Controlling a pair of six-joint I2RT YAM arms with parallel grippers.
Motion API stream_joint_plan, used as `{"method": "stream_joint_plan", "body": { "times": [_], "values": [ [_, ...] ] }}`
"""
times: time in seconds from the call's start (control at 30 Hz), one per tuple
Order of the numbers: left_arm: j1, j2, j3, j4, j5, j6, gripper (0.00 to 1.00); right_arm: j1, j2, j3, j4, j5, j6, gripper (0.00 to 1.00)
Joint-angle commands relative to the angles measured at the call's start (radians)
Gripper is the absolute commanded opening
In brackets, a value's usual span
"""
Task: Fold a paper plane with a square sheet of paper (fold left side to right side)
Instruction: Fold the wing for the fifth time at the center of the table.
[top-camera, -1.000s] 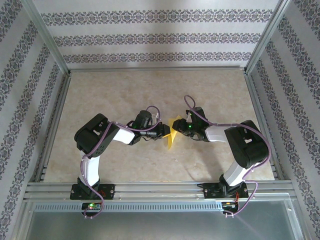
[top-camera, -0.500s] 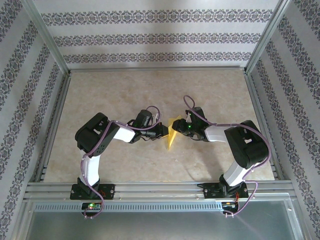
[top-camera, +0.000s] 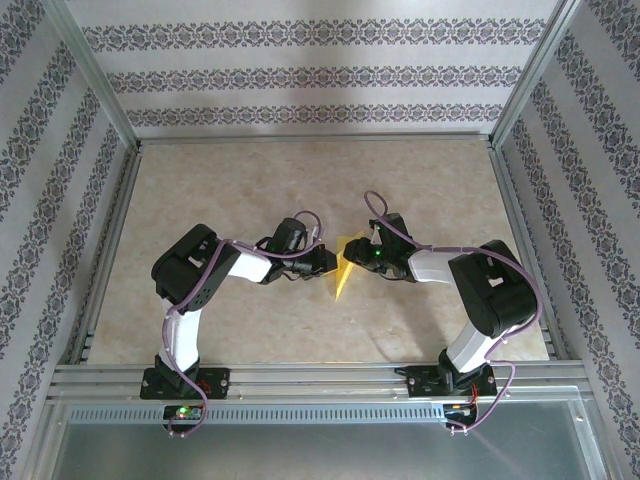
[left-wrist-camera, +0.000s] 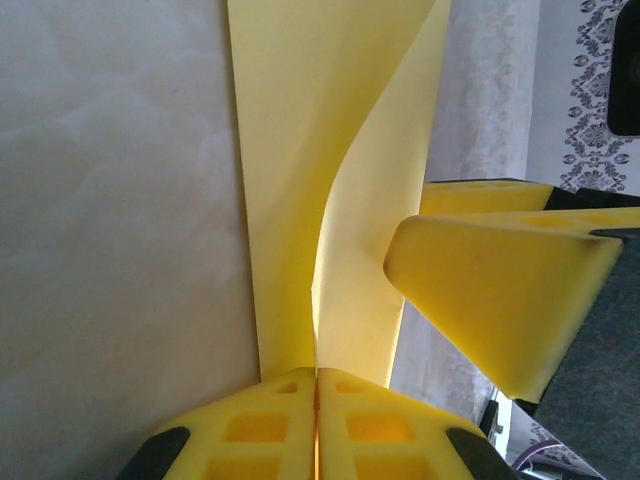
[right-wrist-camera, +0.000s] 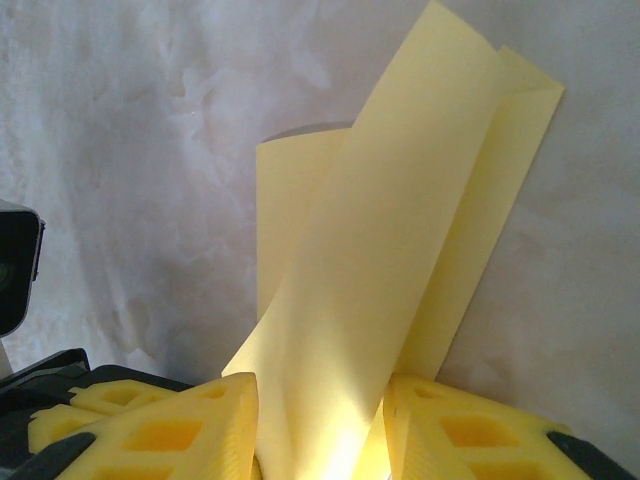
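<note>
The square sheet of paper (top-camera: 344, 267) is yellow and folded into a narrow, pointed strip on the table's middle, with one flap curling upward. In the left wrist view the paper (left-wrist-camera: 300, 170) runs away from my left gripper (left-wrist-camera: 317, 376), whose jaws are pressed together on its near edge. My left gripper (top-camera: 328, 262) sits just left of the sheet, and my right gripper (top-camera: 358, 256) just right of it. In the right wrist view the raised flap (right-wrist-camera: 390, 260) passes between the fingers of my right gripper (right-wrist-camera: 320, 405), which stand apart. One right fingertip (left-wrist-camera: 490, 290) hangs beside the flap.
The beige marbled tabletop (top-camera: 230, 190) is bare around the arms. Aluminium frame rails (top-camera: 300, 378) border it at the front and sides, with patterned walls (top-camera: 300, 80) behind. The two wrists nearly meet over the paper.
My left gripper's jaws closed the last bit onto the paper's edge. The sheet and both arms have barely shifted.
</note>
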Motion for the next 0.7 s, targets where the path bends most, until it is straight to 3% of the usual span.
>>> {"method": "stream_joint_plan", "body": {
  "times": [0.0, 0.67],
  "values": [
    [0.017, 0.017, 0.025, -0.088, -0.039, 0.048, 0.09, 0.028, 0.043, 0.015, -0.031, 0.016, -0.028, 0.4],
    [0.017, 0.014, 0.085, -0.328, -0.138, 0.1, 0.08, 0.03, -0.002, 0.038, -0.06, 0.004, -0.022, 0.41]
  ]
}}
